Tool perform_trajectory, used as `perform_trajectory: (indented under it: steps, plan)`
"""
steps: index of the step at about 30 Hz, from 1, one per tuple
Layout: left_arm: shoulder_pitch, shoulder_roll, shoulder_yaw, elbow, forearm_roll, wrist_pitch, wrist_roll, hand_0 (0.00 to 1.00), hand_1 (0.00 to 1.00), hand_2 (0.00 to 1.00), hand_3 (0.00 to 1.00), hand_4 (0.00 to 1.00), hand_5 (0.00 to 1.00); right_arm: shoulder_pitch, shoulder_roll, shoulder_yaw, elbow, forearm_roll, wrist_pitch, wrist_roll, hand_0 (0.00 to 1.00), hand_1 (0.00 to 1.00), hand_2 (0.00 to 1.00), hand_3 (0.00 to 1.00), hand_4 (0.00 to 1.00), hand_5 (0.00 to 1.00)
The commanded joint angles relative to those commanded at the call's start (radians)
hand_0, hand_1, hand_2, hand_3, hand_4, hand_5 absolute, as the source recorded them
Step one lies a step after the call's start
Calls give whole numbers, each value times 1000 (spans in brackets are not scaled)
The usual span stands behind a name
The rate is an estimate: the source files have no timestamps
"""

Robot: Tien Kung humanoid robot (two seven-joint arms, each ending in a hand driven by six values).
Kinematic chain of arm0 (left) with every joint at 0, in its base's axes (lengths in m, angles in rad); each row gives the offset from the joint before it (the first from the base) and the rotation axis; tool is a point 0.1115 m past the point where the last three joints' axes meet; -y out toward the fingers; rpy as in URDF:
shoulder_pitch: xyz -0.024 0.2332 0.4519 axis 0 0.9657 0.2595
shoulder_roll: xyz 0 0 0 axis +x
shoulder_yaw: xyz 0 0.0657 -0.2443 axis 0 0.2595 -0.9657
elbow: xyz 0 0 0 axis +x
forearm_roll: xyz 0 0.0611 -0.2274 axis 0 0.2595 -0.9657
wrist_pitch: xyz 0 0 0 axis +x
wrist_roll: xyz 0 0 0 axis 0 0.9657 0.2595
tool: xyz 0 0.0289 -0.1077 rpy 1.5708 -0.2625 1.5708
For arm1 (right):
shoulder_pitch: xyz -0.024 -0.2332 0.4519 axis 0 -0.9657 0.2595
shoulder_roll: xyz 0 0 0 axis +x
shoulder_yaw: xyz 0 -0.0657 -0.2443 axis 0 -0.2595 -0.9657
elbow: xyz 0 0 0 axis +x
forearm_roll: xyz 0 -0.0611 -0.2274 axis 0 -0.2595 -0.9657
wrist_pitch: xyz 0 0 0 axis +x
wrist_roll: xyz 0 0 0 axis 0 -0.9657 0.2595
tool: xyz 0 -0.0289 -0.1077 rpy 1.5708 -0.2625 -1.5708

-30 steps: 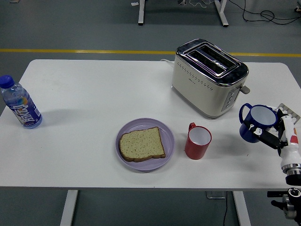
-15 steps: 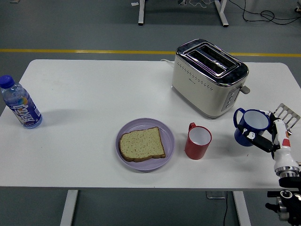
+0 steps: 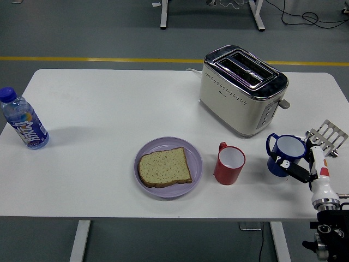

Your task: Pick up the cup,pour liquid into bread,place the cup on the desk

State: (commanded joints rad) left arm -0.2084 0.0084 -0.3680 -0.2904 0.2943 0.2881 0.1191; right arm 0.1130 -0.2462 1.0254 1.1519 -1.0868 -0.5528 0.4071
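The right hand (image 3: 305, 166) grips the blue cup (image 3: 284, 155) at lower right — pickup done, carry under way. Next, I judge, comes setting the cup down on the table, right of the red mug (image 3: 228, 164).

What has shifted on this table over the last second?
The right hand, gripping the blue cup, has carried it leftward and nearer, toward the red mug. The toaster, the bread on its plate and the bottle stayed put.
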Motion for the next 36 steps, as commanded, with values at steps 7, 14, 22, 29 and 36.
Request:
perform_trajectory:
  steps: [7,14,22,29,36]
  plan:
    - [-1,0,0,0,0,0,0,681,683,694,545,252,998,8,5,-19,-17,19,-4,15,362,266,414,413,749,90]
    - [-2,0,1,0,-2,0,0,681,684,694,544,252,998,32,22,-41,-67,42,-10,35,363,271,417,416,742,82]
    - [-2,-1,0,0,-2,1,1,681,684,694,544,252,998,66,38,-56,-121,61,-17,58,363,276,419,418,737,76]
    - [-4,-2,-1,0,-2,1,1,680,684,694,544,252,998,79,49,-59,-152,74,-19,68,362,276,421,420,732,68]
    - [-3,-3,-3,-1,3,0,3,681,684,694,544,252,998,85,56,-63,-178,74,-23,75,363,283,422,422,727,64]
